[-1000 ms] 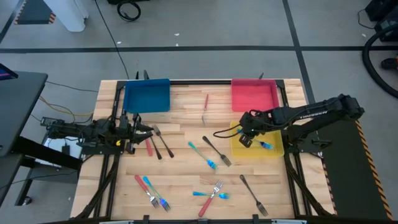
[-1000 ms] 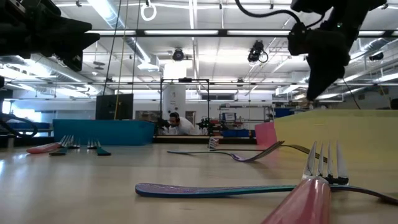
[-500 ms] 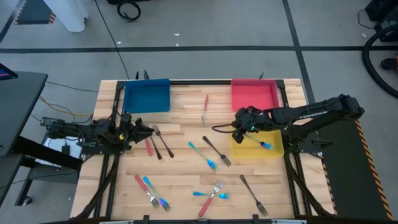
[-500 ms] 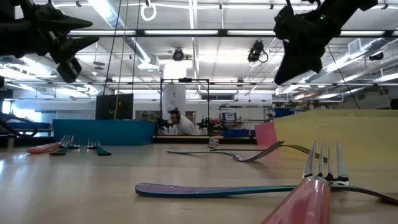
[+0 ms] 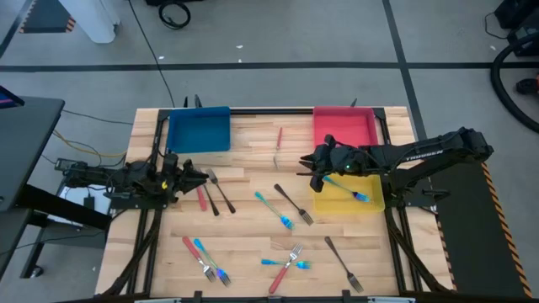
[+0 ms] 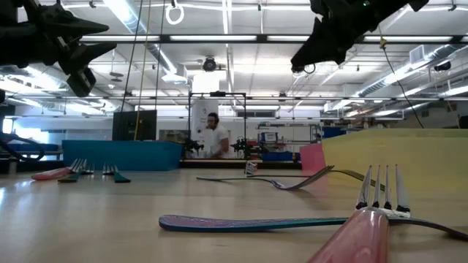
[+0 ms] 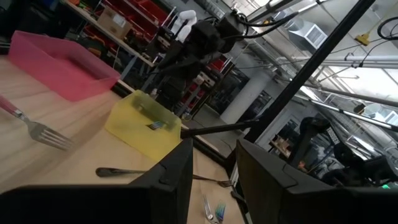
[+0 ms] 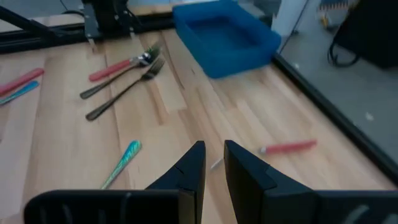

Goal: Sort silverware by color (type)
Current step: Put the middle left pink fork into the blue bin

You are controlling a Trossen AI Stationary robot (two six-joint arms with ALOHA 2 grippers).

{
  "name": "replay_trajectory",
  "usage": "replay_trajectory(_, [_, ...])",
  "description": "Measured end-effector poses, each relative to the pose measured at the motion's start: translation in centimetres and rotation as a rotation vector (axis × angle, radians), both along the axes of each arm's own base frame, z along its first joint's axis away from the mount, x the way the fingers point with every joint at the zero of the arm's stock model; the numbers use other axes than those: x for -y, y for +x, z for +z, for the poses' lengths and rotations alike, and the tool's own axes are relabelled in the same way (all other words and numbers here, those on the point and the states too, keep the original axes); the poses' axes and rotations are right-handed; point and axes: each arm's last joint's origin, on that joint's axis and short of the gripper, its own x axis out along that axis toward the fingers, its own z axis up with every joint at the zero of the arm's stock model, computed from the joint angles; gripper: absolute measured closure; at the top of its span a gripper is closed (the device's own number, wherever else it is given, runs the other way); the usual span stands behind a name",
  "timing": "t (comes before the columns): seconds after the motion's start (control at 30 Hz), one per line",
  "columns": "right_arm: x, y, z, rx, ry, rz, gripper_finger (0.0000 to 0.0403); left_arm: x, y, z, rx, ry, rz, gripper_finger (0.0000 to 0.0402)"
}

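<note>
The silverware lies scattered on the wooden table [image 5: 253,236]: a red-handled fork [image 5: 279,139] at the far middle, dark forks [image 5: 221,192] by my left gripper [image 5: 200,175], and a blue-handled fork [image 5: 274,209] and a dark fork [image 5: 293,204] in the middle. Several more [image 5: 286,261] lie near the front. One blue-handled fork [image 5: 358,195] lies in the yellow tray [image 5: 370,202]. My right gripper [image 5: 307,162] hangs above the table left of that tray, narrowly open [image 8: 214,149] and holding nothing. My left gripper stays open [image 7: 214,149] at the left edge.
A blue tray [image 5: 199,129] stands at the far left and a red tray [image 5: 344,128] at the far right, behind the yellow one. A person moves in the room beyond the table [image 6: 213,139]. Bare wood lies between the fork groups.
My right gripper has risen from over the yellow tray and swung toward the table's middle and far side. It has tipped from pointing down to slanting forward. The blue-handled fork stays lying in the yellow tray. My left gripper has rolled about its own axis in place.
</note>
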Motion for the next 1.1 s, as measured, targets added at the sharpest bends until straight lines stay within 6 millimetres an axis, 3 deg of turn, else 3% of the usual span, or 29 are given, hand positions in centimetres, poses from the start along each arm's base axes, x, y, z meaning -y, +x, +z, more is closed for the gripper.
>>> replay_trajectory(0.77, [1.1,0.2,0.2,-0.008,-0.079,-0.001,0.0336,-0.1,-0.1,0.4,0.038,-0.014,0.018,0.0278])
replay_trajectory(1.1, [1.1,1.4,-1.5,-0.073,-0.079,0.004,0.0336,-0.1,0.0,-0.1,-0.009,0.020,0.027,0.0278])
